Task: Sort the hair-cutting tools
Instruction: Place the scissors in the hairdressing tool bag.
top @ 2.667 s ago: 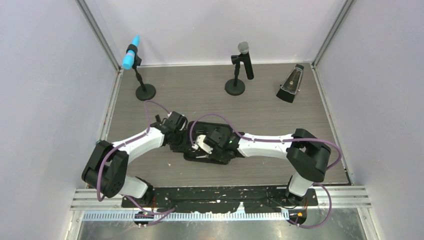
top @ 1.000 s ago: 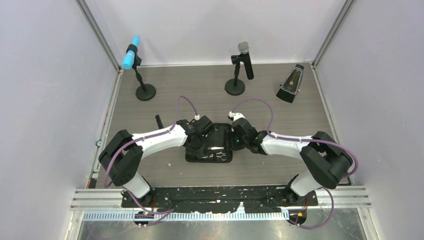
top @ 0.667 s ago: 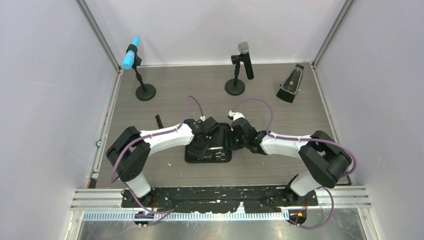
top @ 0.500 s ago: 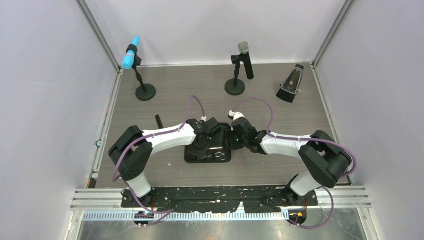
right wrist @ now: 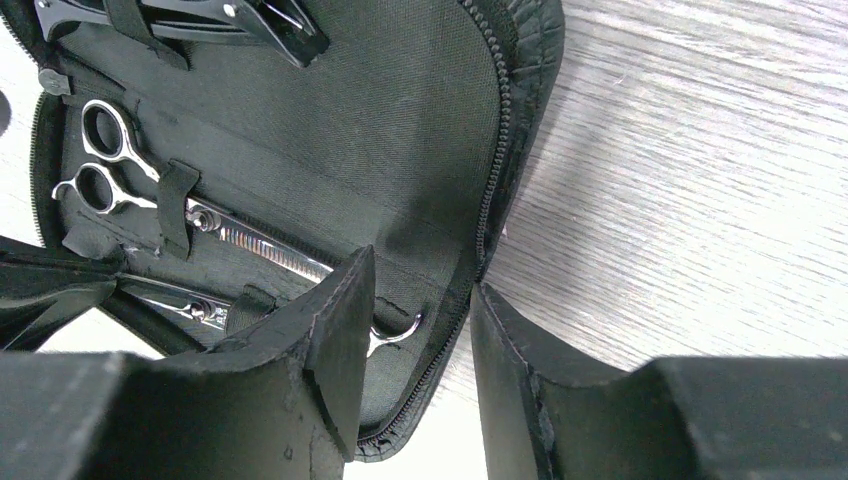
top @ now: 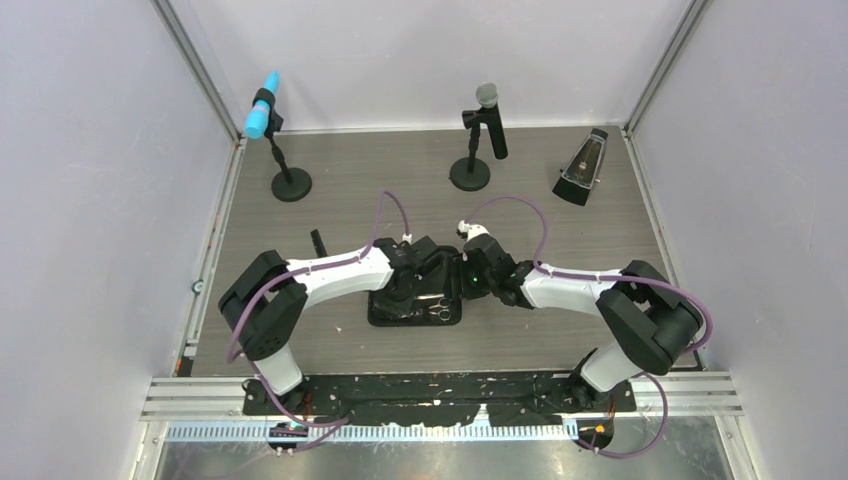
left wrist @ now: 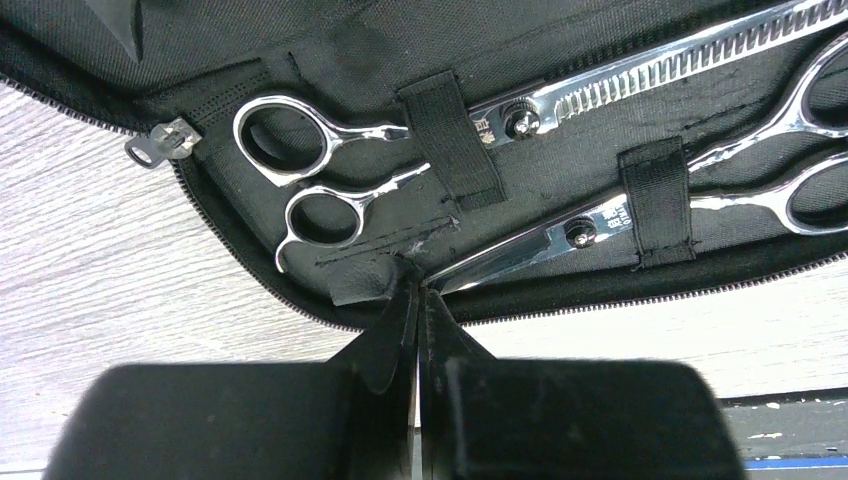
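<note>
**Top view.** The open black zip case [top: 388, 316] is noted at the middle of the table [top: 340, 200]. The left gripper [top: 402, 292] is lowered into it, and the right gripper [top: 464, 288] is set at its right edge. Silver scissors [top: 438, 304] are seen inside.

**Left wrist view.** The left fingers [left wrist: 390, 330] are pressed together with no gap, tips on the lining beside the blade tip of the plain scissors [left wrist: 580, 232]. Whether fabric is pinched cannot be told. The thinning scissors [left wrist: 515, 120] are strapped above, under an elastic loop [left wrist: 450, 135].

**Right wrist view.** The right fingers [right wrist: 335, 330] are held about half apart, astride the zip rim [right wrist: 495, 150], one inside and one outside. Nothing is clamped. Black hair clips [right wrist: 280, 30] are strapped at the far end.
</note>
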Motion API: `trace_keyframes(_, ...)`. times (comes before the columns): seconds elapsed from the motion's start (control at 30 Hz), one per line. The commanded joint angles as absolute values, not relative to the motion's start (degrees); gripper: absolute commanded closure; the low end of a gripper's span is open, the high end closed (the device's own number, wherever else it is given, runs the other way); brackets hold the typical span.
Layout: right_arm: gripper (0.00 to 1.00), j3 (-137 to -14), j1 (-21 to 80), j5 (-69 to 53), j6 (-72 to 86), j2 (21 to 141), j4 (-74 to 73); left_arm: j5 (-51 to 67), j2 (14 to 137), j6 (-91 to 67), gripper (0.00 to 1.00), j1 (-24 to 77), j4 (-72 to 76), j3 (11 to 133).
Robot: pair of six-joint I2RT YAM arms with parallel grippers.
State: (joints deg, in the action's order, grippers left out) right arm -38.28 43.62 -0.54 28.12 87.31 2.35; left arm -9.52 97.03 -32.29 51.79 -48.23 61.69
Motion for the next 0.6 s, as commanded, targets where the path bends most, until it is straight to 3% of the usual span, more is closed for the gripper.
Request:
trace_keyframes(0.0,0.54,-37.71,43.59,-1.60,29.53,88.01,4.21,-8.98,96.91,-31.01,1.00,52.40,-48.36,62.75)
trace_keyframes(0.37,0.56,-36.82,43.31,-0.73,31.96,89.26,5.45,-2.76,90.27,-33.18,1.00,56.67,-44.45,63.72)
trace_keyframes(0.57,0.56,-35.88,43.07,-0.98,32.48,89.71,6.53,-7.14,89.67,-33.44,1.00,56.69,-46.03,62.60)
